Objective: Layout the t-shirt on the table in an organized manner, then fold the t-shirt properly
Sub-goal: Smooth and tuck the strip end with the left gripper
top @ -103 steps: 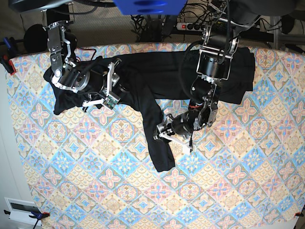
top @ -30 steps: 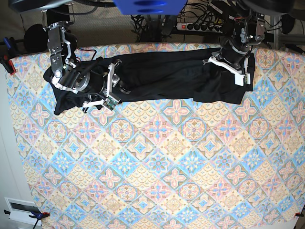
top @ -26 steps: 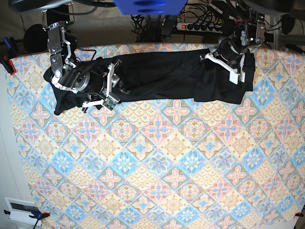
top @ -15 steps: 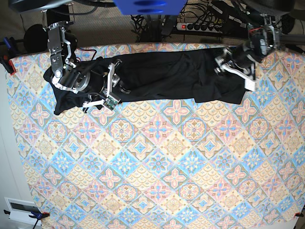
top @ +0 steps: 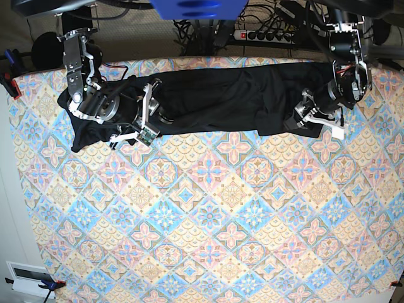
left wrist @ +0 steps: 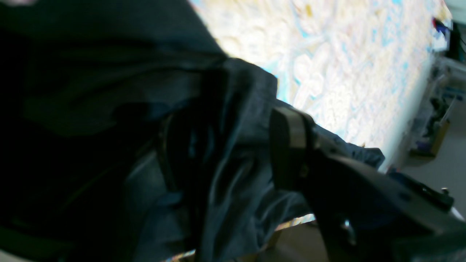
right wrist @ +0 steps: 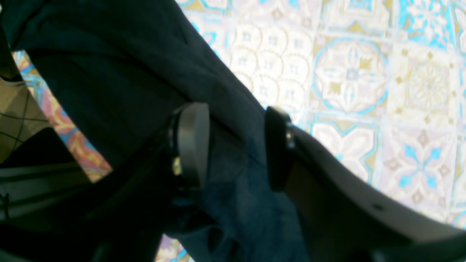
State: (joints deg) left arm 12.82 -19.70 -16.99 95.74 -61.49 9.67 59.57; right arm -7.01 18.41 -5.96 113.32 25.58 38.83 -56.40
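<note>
Fabric of the t-shirt (top: 221, 101), spread along the table (top: 208, 221) far edge, lies between the parted left gripper (top: 317, 117) jaws and the part-open right gripper (top: 146, 113), so snagging may bunch it

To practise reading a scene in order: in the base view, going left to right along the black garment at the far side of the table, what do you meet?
Bare table → right gripper over the t-shirt's left part → the shirt's long middle stretch → left gripper at its right end → bare table again.
</note>
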